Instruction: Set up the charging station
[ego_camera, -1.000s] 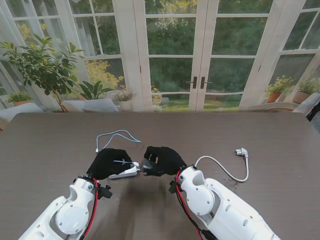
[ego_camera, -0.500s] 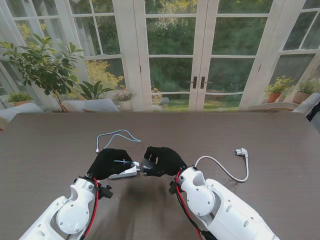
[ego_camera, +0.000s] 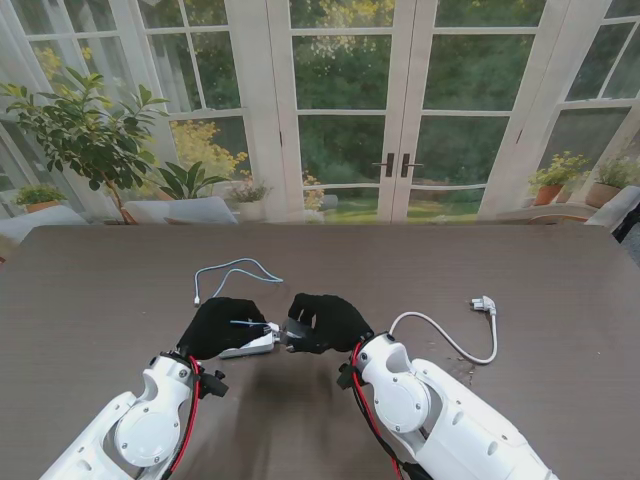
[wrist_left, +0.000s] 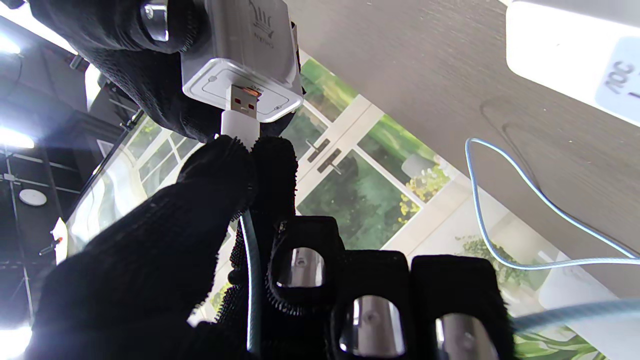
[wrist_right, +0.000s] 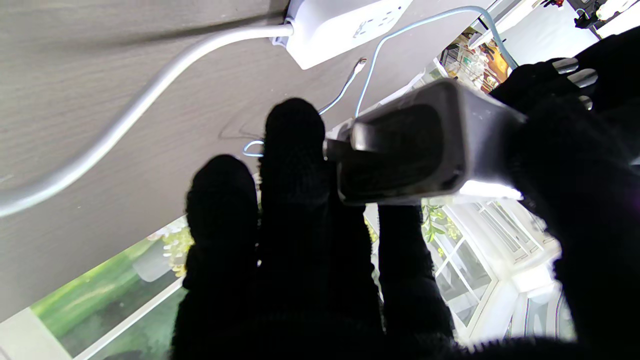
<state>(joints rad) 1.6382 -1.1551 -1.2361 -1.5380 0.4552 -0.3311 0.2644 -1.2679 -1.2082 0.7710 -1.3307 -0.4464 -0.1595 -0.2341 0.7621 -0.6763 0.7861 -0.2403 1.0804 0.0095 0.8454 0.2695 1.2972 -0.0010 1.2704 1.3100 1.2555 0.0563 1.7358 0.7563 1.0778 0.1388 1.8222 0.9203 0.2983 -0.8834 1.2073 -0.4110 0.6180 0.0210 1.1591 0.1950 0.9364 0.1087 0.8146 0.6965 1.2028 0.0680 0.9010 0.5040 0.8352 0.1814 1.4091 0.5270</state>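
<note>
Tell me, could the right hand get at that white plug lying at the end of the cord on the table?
Probably not right now: the right hand is shut on the charger block. The white plug lies in the open on its right with nothing around it, so the path looks free.

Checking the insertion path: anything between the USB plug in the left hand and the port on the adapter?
Nothing visible. In the left wrist view the USB plug, pinched by the left hand, sits at the port of the adapter held by the right hand, metal tip just in front of it, not yet in.
</note>
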